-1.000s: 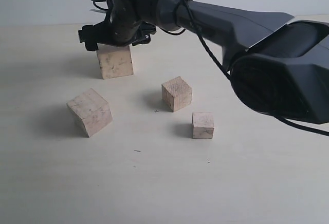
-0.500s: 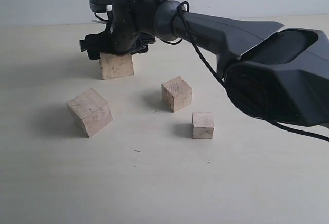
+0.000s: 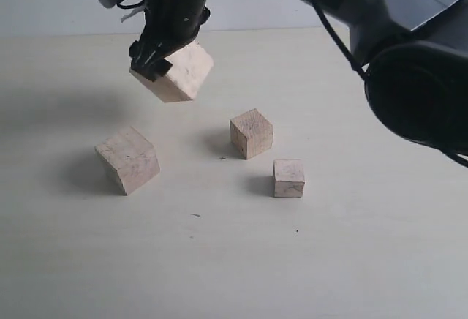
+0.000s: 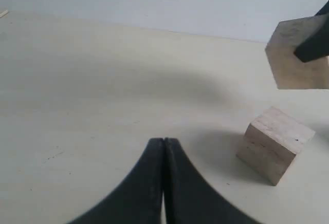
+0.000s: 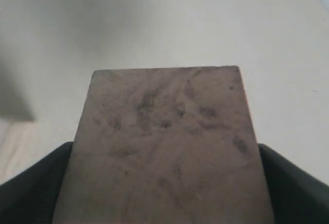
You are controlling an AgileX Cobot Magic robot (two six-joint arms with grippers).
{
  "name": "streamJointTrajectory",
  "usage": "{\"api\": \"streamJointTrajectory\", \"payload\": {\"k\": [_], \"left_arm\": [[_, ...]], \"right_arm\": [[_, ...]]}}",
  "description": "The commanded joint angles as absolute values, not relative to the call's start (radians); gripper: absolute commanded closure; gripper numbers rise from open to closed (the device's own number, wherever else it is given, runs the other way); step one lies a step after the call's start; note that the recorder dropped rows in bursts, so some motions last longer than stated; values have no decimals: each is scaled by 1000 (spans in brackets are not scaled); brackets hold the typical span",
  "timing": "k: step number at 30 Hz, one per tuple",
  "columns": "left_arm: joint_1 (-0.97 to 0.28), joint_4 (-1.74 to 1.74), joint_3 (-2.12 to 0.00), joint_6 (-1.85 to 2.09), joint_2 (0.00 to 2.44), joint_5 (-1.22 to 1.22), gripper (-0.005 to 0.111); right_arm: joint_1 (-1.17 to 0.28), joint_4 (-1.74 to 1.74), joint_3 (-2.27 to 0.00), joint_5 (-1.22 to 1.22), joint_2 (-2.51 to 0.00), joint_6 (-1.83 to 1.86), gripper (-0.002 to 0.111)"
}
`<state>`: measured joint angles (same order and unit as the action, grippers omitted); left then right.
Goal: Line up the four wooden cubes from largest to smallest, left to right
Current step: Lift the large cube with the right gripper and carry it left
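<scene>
Nearest on the desk [image 3: 219, 268]: smallest cube [image 3: 289, 178], right of centre, sitting flat, nothing touching it.

A little further back, far over on the left: left-hand cube [image 3: 128, 159], one of the two big ones, turned corner-on to the exterior camera and well apart from the rest. The left wrist view shows it too [image 4: 275, 144], flat on the desk. The left jaws are in that view only, high over bare desk, pressed together with nothing between them, idle by the look of it.

Behind the smallest and just to its left: mid cube [image 3: 251, 133], near it but not touching.

Furthest back and raised: held cube [image 3: 175, 72], clear of the desk and tilted, one corner hanging lowest. It lies between the left-hand cube and the mid cube across the view. The right arm reaches over from the right, and the right jaws pinch this cube from above. In the right wrist view its grained face [image 5: 164, 142] fills the frame, with a dark finger [image 5: 293, 183] against each side.

Progress, as I judge it: early. No row yet. The three cubes on the desk do fall in size from left to right, but they are staggered in depth and unevenly spaced. The held cube has to be placed; from these views I cannot tell whether it or the left-hand cube is larger, so its slot is first or second. After that the others need squaring into one line.
</scene>
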<state>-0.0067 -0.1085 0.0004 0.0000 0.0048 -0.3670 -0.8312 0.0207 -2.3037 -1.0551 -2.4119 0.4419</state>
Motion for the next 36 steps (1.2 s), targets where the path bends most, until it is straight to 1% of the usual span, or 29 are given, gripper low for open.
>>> {"api": "streamJointTrajectory", "payload": {"k": [1, 4, 10, 15, 17, 27, 36], "left_arm": [[-11, -107, 0, 0, 0, -362, 107], [-11, -107, 0, 0, 0, -362, 107], [-11, -107, 0, 0, 0, -362, 107], [-11, -107, 0, 0, 0, -362, 107], [-11, -107, 0, 0, 0, -362, 107], [-11, -107, 0, 0, 0, -362, 107], [-11, -107, 0, 0, 0, -362, 107]], "right_arm": [[-774, 318, -2309, -1221, -2390, 776, 108], [-718, 524, -2296, -1221, -2388, 940, 108], [-583, 677, -2285, -1221, -2388, 1140, 108], [-508, 889, -2240, -1221, -2406, 1280, 108], [-503, 918, -2238, -1221, -2431, 1339, 108], [-518, 946, -2238, -1221, -2541, 1387, 108], [-539, 937, -2238, -1221, -2564, 1387, 108]]}}
